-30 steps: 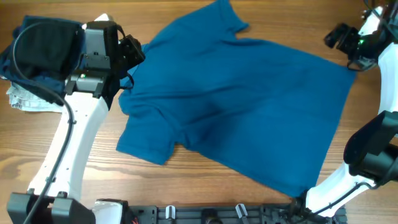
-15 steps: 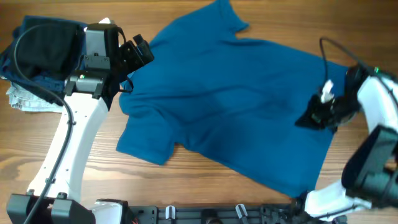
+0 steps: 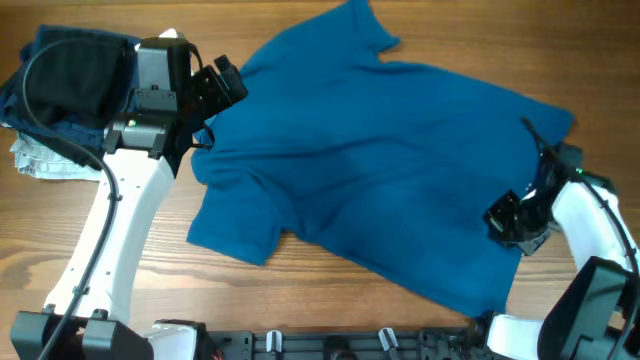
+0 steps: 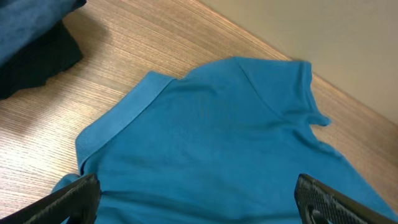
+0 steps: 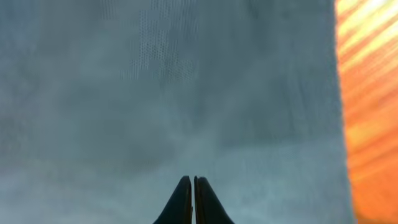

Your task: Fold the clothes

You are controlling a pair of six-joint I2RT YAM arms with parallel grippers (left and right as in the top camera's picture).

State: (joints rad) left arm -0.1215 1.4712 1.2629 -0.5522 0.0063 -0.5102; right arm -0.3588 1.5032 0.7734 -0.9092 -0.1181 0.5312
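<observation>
Sweeping in from the far corner, the right hand (image 3: 515, 222) now sits low on the mid-blue T-shirt (image 3: 380, 150) near its right edge, clenched with tips together; whether fabric is pinched I cannot tell. Meanwhile the left hand (image 3: 222, 82) has spread to released, hovering over the shirt's left edge. Still unfolded, the shirt lies flat on the bench (image 3: 300, 290); likely fold 1 is starting.

The wood-grain surface (image 3: 330, 290) carries a mid-blue T-shirt (image 3: 380, 160) spread open from its middle almost to the right edge, with one sleeve pointing toward the near edge. At the far left corner sits a pile of dark folded garments (image 3: 70, 75). A whitish patterned cloth (image 3: 40, 160) pokes out from its near side.
</observation>
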